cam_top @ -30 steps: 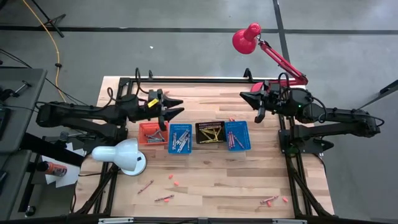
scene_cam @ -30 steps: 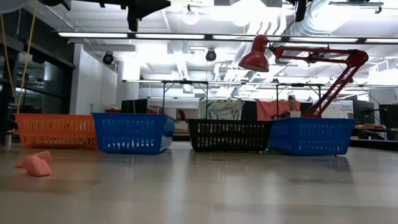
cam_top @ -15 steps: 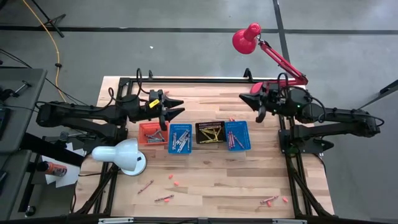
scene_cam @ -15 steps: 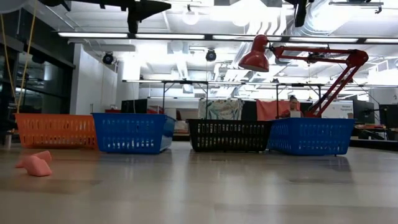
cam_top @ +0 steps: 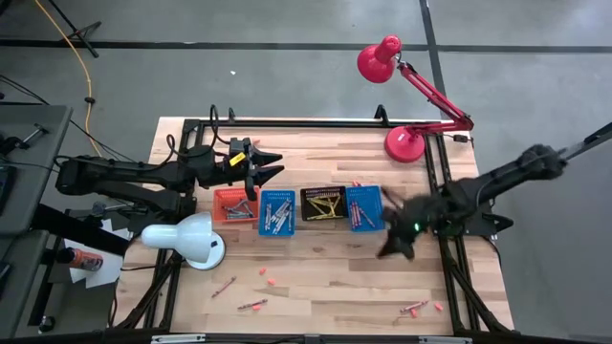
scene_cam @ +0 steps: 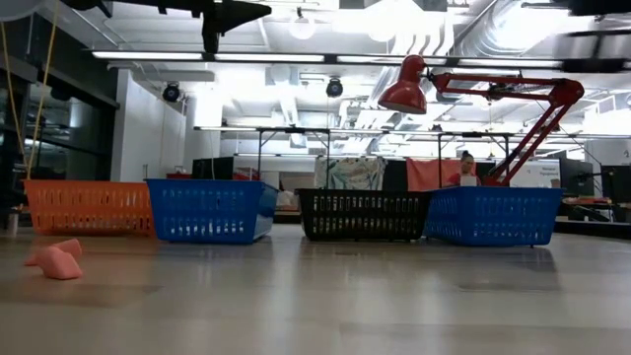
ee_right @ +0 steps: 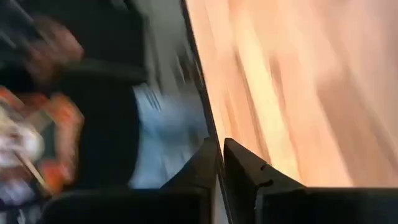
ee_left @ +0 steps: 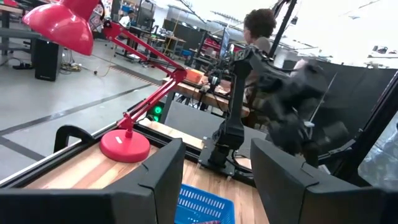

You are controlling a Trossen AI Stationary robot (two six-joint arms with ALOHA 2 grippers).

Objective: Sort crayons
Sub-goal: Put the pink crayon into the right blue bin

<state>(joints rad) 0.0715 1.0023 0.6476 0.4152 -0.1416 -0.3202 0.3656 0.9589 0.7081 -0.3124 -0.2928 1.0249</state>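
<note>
Crayons sorted into baskets, strays loose on your desk [cam_top: 316, 272]

Your right claw [cam_top: 394, 247] blurs overhead; its wrist view shows fingers nearly pressed together. Left claw [cam_top: 269, 164] spread. Crayons [cam_top: 252, 304]: thin pinkish, yellow and greyish-blue sticks.

No legible text, label, brand mark, number or sign is found in any of the four views. A small yellow patch is seen on the left gripper [cam_top: 258, 168] in the high view, just behind its fingers, but no characters can be made out on it. An orange-and-white item [cam_top: 84, 260] is noted on the side surface well behind and outboard of that gripper; any printing on it cannot be read. The right wrist view is smeared throughout and nothing written can be distinguished there.
</note>
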